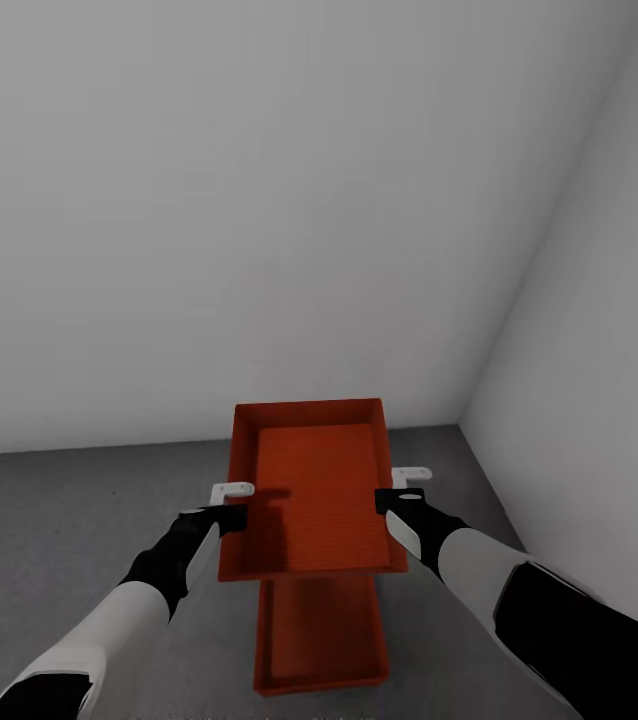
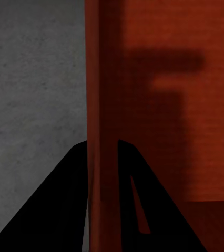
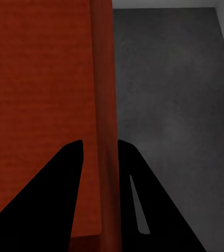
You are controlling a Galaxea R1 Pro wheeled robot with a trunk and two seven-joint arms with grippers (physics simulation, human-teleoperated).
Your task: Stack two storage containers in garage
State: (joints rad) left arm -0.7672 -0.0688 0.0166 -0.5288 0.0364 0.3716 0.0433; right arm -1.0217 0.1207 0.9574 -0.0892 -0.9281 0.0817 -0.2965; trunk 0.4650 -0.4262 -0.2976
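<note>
Both arms hold one orange-red storage container (image 1: pixel 311 490) level above the garage's dark grey floor (image 1: pixel 59 540). My left gripper (image 1: pixel 234 515) is shut on its left wall and my right gripper (image 1: pixel 391 500) on its right wall. The left wrist view has the ribbed wall (image 2: pixel 99 105) pinched between the black fingers (image 2: pixel 54 210) of the left gripper (image 2: pixel 101 144). In the right wrist view the opposite wall (image 3: pixel 104 79) sits in the right gripper (image 3: pixel 100 143). The second storage container (image 1: pixel 321 640) lies on the floor below, nearer to me, its far end hidden by the held one.
A plain white wall (image 1: pixel 259 200) stands ahead and meets another white wall (image 1: pixel 599 350) in a corner at the right. Bare concrete (image 1: pixel 79 500) stretches to the left of the containers, with a narrower strip (image 1: pixel 459 470) on the right before the wall.
</note>
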